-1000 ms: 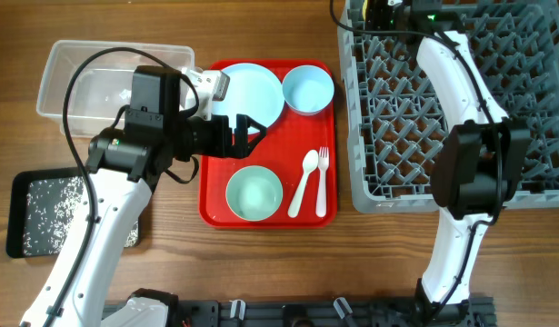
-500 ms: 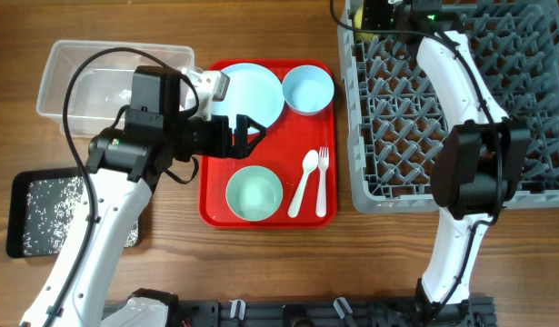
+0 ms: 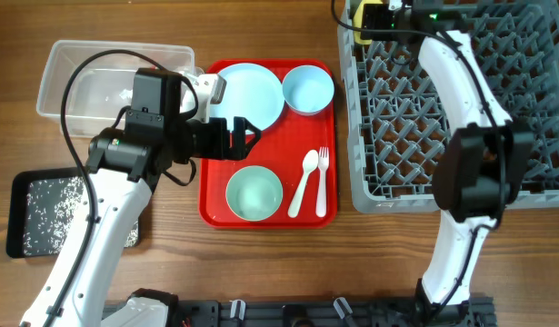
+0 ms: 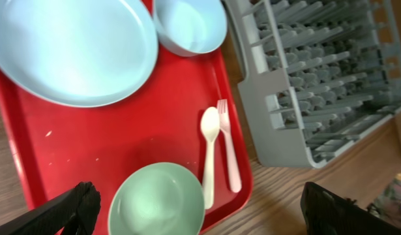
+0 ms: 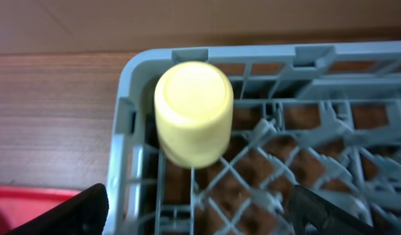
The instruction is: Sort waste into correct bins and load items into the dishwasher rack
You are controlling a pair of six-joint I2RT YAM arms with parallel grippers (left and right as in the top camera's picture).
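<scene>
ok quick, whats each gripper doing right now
Left gripper: open, holding nothing, over the flat red serving tray.
Right gripper: open, empty; the small yellow cup sits free in the large grey plastic rack.

A red tray lies flat on the wooden desk, just to 9 o'clock of the overhead view's centre. It is rectangular with rounded corners and a low raised rim, its long sides running from 12 to 6 o'clock. The left wrist view shows its glossy floor from 9 o'clock towards 6 o'clock. In the right wrist view only one corner peeks in at 7 o'clock.

The desk is mid-brown, its grain running from 9 to 3 o'clock overhead. The left wrist view shows it at 5 o'clock, and the right wrist view at 9 o'clock. There a paler brown band crosses 12 o'clock, too blurred to identify.
</scene>
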